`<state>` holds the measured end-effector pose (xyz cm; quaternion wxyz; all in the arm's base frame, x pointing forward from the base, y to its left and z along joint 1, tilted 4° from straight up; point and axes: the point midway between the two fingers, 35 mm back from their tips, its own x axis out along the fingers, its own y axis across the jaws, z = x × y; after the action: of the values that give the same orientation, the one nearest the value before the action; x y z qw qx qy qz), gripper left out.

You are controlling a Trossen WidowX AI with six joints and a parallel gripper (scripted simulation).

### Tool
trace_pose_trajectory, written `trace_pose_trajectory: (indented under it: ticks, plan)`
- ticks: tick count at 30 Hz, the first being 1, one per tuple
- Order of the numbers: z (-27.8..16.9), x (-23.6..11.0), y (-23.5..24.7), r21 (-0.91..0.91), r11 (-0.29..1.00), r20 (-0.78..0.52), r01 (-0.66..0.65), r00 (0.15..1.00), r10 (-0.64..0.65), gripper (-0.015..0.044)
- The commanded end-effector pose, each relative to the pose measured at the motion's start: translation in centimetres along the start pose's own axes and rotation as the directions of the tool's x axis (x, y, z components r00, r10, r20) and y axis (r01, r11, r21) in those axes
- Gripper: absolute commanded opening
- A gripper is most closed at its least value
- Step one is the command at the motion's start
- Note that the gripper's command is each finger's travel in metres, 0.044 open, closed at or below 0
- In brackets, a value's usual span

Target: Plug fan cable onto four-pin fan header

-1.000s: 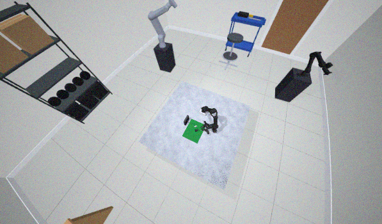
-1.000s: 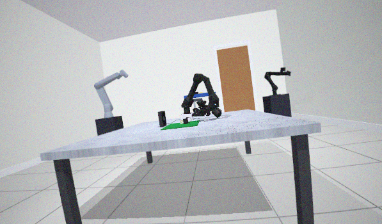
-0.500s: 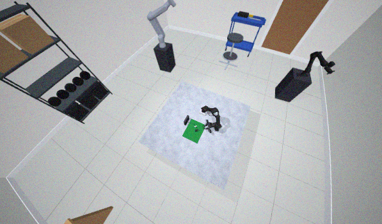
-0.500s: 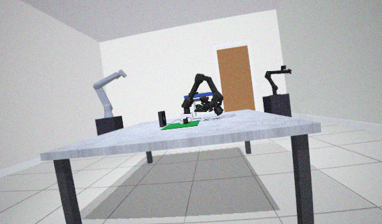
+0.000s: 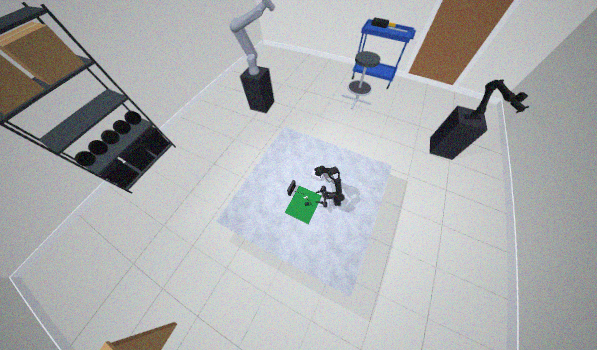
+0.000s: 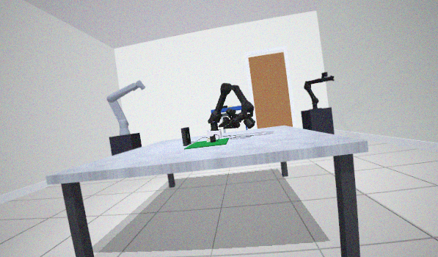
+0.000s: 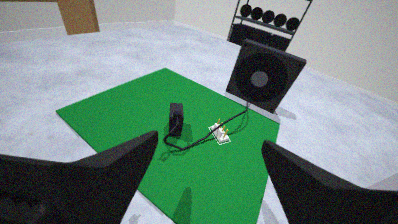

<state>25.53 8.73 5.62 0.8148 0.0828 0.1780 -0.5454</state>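
A green board lies on the grey table. A black plug stands upright on the board, left of the white four-pin header with its bare gold pins. A black cable runs from the plug past the header to the black fan, which stands upright at the board's far edge. My gripper is open, fingers spread wide, above and short of the plug, holding nothing.
A shelf rack, two other robot arms on black pedestals, a blue cart with a stool and a brown door stand around the room, all away from the table.
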Motion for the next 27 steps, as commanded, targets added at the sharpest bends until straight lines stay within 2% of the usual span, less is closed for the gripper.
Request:
trace_pose_trajectory:
  ticks: [1, 14, 27]
  plan:
    - [0.4, 0.5, -0.4, -0.02, 0.997, -0.098, 0.068, 0.993, -0.07, 0.044]
    - [0.8, 1.4, -1.2, -0.118, 0.979, -0.371, 0.165, 0.907, -0.197, 0.044]
    - [1.6, 1.3, -1.1, -0.18, 0.978, -0.63, 0.11, 0.75, -0.2, 0.044]
